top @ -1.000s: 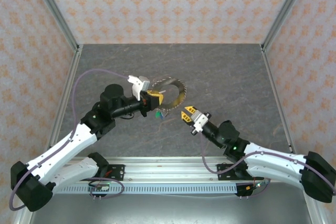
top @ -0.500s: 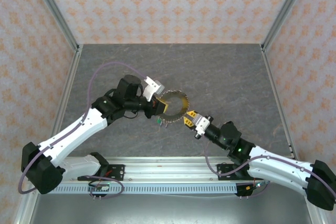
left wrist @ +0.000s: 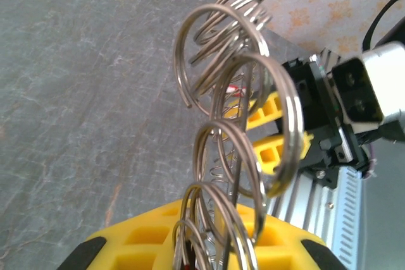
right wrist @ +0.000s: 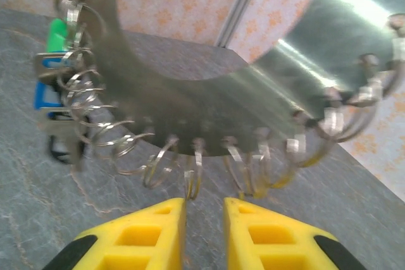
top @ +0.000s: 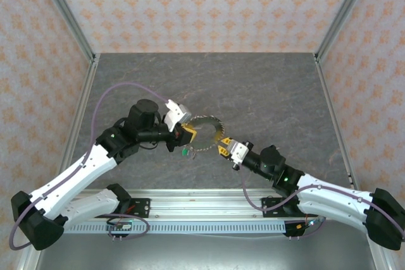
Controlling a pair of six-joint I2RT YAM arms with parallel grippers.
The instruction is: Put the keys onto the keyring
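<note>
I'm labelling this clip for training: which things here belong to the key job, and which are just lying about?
Job: keyring, held by left gripper; green-tagged key and blue-tagged key hanging at its rim; right gripper, jaws slightly apart, at the rim.
Not the job: purple cable; metal rail; table.

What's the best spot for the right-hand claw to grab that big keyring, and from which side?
The keyring's near-right rim, across from the left gripper's hold and away from the keys. The right gripper should probably come edge-on from the near right, jaws straddling the thin flat band between its small loops.
</note>
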